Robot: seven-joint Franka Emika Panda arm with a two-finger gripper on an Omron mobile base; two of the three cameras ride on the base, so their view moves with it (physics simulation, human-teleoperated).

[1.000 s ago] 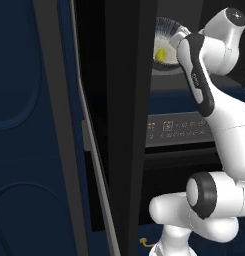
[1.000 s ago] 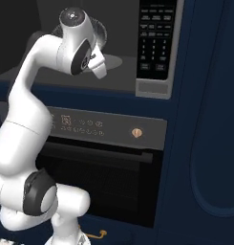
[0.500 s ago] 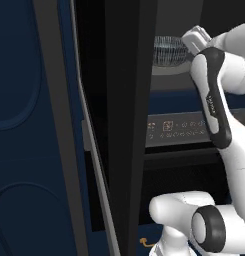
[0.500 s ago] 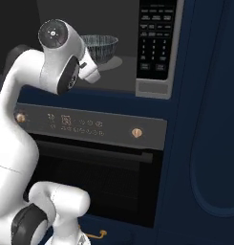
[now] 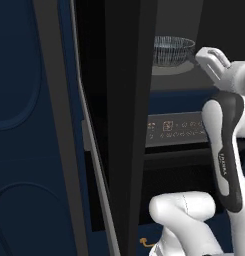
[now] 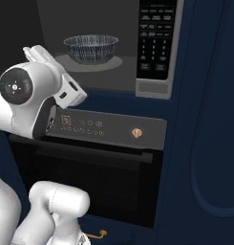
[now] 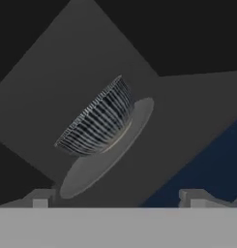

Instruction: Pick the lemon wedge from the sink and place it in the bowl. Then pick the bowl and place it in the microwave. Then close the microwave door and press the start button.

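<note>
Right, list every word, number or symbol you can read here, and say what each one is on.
Only one word can be made out.
Microwave keypad: rows of pale button labels, too small to read.
Oven control panel: an orange-framed icon and a row of small pale icons, too blurred to identify; the same strip shows in the left base view.
Robot arm's dark forearm cover: faint vertical lettering, "FRANKA".
Bowl: streaks only, no text.

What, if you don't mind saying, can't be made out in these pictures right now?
- Lemon wedge: the bowl sits on the microwave's turntable; its wall hides the inside in all three views.
- Keypad labels: too small in the right base view.
- Microwave door: seen edge-on in the left base view, cut off at top and bottom.
</note>
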